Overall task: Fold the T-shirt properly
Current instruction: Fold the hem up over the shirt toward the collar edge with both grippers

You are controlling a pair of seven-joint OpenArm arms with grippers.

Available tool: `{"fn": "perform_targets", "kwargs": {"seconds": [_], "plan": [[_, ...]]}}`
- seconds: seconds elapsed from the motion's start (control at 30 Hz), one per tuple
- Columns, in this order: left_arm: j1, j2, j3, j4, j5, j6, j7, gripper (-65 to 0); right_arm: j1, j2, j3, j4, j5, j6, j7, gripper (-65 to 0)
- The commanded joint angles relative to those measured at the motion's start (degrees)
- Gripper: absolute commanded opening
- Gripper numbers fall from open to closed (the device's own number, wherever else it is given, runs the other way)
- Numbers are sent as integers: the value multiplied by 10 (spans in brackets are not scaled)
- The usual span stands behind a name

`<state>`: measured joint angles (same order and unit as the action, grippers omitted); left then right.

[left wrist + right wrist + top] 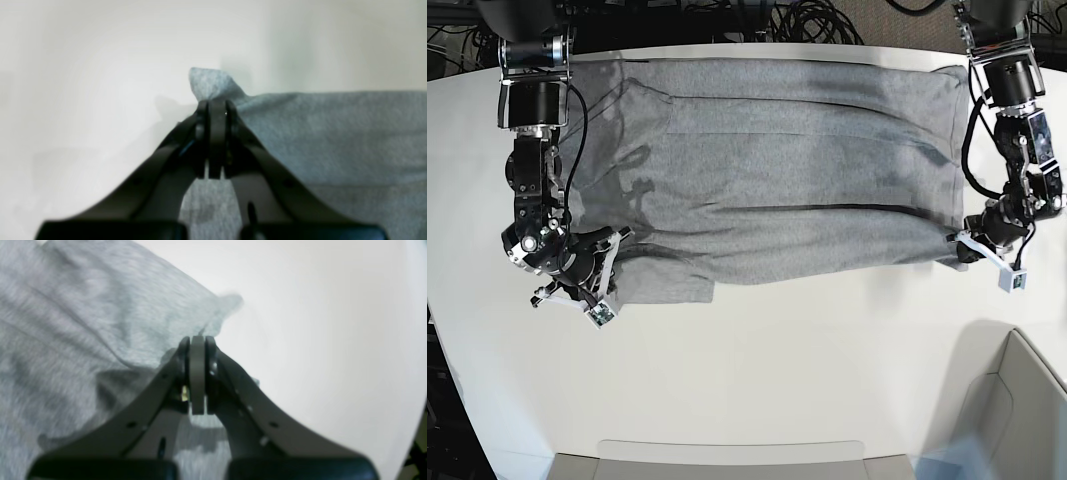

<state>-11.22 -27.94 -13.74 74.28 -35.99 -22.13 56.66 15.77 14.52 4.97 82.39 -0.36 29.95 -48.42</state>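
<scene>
The heather-grey T-shirt (777, 170) lies spread on the white table (777, 370), plain side up, with creases running across it. My left gripper (955, 245) is at the shirt's near right corner. In the left wrist view the left gripper (217, 105) is shut on a small peak of the T-shirt (333, 133) cloth. My right gripper (619, 240) is at the shirt's near left edge. In the right wrist view the right gripper (197, 340) is shut on the edge of the T-shirt (83, 323). No lettering shows.
Cables (827, 20) lie beyond the table's far edge. A pale grey bin (1017, 400) stands at the near right corner. A flat grey tray (727, 460) sits along the near edge. Both arm bases stand at the far corners.
</scene>
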Motion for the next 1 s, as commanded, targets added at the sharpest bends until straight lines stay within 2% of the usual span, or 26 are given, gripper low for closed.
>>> {"fn": "perform_targets", "kwargs": {"seconds": [0.0, 0.17, 0.33, 0.43, 0.53, 0.63, 0.83, 0.97], "plan": [[-4, -12, -4, 15, -4, -1, -1, -650, 6, 3, 17, 30, 3, -3, -1, -650], [36, -12, -4, 71, -3, -1, 1, -650, -30, -8, 77, 104, 3, -2, -44, -650], [79, -13, -9, 98, -3, -1, 2, -650, -80, -2, 86, 150, 3, -2, -45, -650], [101, -11, -41, 124, -5, -1, 2, -650, -110, 3, 86, 175, 3, -2, -45, -650], [123, -12, -59, 165, -5, -1, 29, -650, -139, 4, 88, 204, 3, -2, -45, -650], [127, -9, -85, 196, -5, -1, 62, -650, -157, -1, 117, 227, 4, -2, -45, -650], [146, -9, -88, 231, -5, -1, 93, -650, -202, 1, 159, 270, 72, -2, -46, -650], [174, -9, -87, 264, -5, -1, 96, -650, -241, 2, 184, 297, 92, -2, -46, -650]]}}
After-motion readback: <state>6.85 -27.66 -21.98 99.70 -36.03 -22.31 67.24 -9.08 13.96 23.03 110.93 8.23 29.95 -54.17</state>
